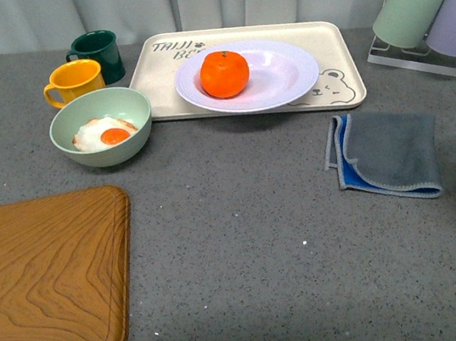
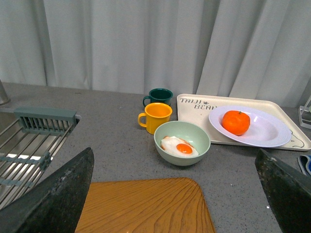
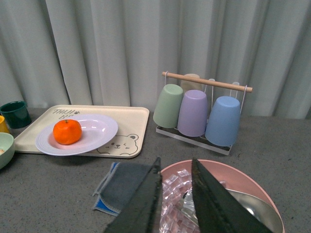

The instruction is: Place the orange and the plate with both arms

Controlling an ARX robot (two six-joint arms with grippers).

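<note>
Both tools hang back above the table: left tool (image 2: 175,194) spread wide, right tool (image 3: 175,199) nearly pressed together with a narrow gap, pinching nothing. The orange (image 1: 225,73) sits in the white plate (image 1: 284,85), which rests on the bear-print tray (image 1: 324,40). The orange looks light, round and prone to roll; grip across its middle. The plate is stiff and slick; take its rim. Open table lies in front; bowl (image 1: 101,125) and cloth (image 1: 384,151) flank it.
</note>
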